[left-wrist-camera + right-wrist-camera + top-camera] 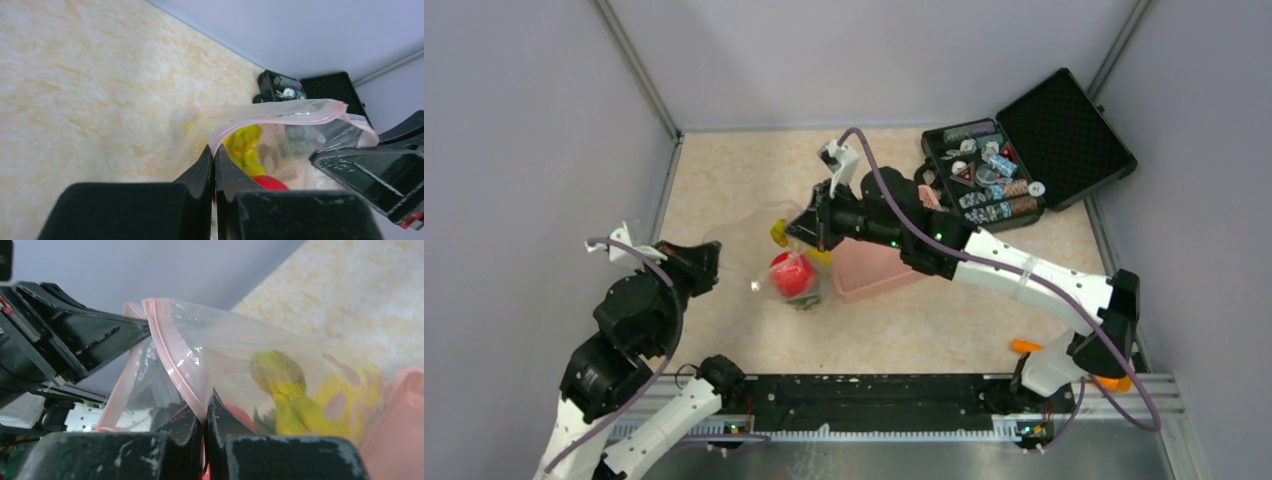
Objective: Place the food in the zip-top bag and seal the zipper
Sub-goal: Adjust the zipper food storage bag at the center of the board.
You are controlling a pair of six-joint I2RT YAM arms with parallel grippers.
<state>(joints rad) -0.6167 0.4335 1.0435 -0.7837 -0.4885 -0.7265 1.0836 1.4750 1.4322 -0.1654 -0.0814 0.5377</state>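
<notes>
Zip-top bag (pixel 759 250) strung over the counter (pixel 944 320), food (pixel 792 275) inside
Thin, slippery film, sagging under light toys. Best held by the stiffer zipper (pixel 280 111) — the left gripper (pixel 213 152) and right gripper (pixel 205 402) each pinch it, near opposite ends.

Arms: two, left arm (pixel 624 330) and right arm (pixel 1024 275). Grippers: two, left gripper (pixel 214 152) and right gripper (pixel 205 402).
Zip-top bag (pixel 225 340): one, frame centre.
Red round fruit (pixel 791 274): one.
Yellow fruit (pixel 244 145): at least one, blurred.
Pink basket (pixel 874 270): one.
Black case (pixel 1064 130): one, upper right; trinkets (pixel 989 180) uncountable.
</notes>
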